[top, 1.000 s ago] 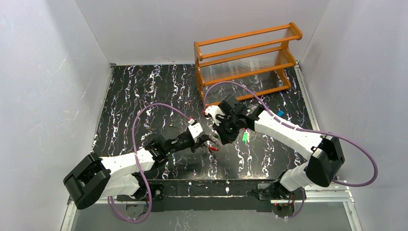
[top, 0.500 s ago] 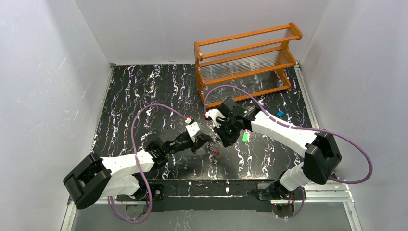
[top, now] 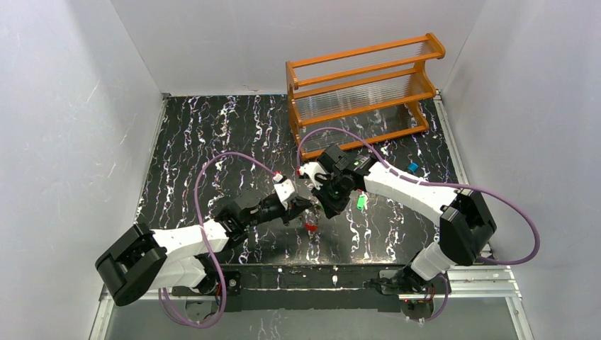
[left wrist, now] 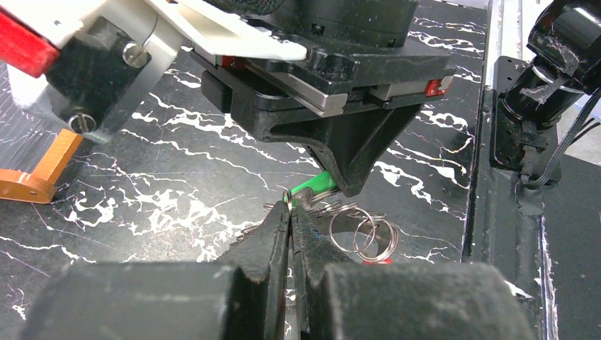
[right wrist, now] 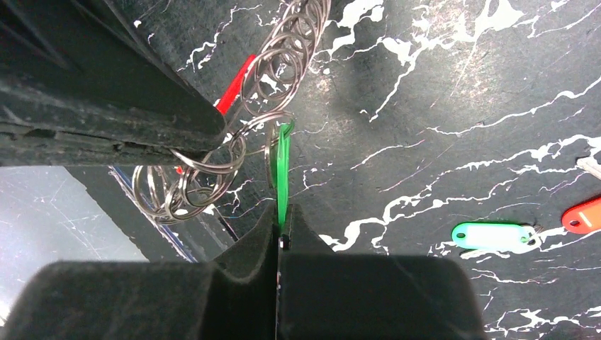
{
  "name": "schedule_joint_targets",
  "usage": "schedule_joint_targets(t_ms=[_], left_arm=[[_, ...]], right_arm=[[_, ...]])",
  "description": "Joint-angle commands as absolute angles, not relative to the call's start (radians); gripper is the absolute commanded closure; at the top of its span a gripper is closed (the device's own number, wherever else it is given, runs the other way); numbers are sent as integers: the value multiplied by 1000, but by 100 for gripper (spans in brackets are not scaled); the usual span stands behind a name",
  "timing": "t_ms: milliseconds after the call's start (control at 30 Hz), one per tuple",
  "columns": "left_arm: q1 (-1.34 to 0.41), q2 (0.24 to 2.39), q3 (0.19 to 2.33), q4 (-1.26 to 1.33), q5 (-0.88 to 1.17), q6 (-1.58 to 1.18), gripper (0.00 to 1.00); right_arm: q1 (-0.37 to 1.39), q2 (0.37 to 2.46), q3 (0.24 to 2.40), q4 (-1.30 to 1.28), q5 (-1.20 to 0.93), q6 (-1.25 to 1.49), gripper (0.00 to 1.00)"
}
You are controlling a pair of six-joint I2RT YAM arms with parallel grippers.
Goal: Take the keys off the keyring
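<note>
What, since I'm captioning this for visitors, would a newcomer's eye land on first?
At centre, the left gripper and right gripper meet tip to tip, the left shut on the keyring of silvery loops, the right pinching a green key attached to it. Behind them, towards the far right, stands a bright orange rack.

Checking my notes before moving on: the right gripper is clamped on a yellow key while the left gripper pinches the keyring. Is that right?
Not quite. The key in the right gripper is green, not yellow: the right wrist view shows the green key pinched between its shut fingers. The rest holds: the left gripper is shut on the keyring.
</note>
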State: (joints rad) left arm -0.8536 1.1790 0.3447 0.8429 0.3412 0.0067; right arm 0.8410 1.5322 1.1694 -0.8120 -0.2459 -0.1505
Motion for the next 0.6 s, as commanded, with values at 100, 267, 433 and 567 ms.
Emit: schedule_joint_targets(t_ms=[100,267,433,567], left_arm=[[-852,1166,381,911,335,15,100],[-851,1143,369,912,280,25,100],[-851,1141,348,903,244,31,100],[-852,1144,336,899,230,30,100]], right_arm=[[839,1537,1208,-820,-275,-166,99],[839,1518,1178,-825,-267,-158,99],[837,1451,1158,-812,-232,-140,99],[838,1411,1155,-797,-224,-134,99]])
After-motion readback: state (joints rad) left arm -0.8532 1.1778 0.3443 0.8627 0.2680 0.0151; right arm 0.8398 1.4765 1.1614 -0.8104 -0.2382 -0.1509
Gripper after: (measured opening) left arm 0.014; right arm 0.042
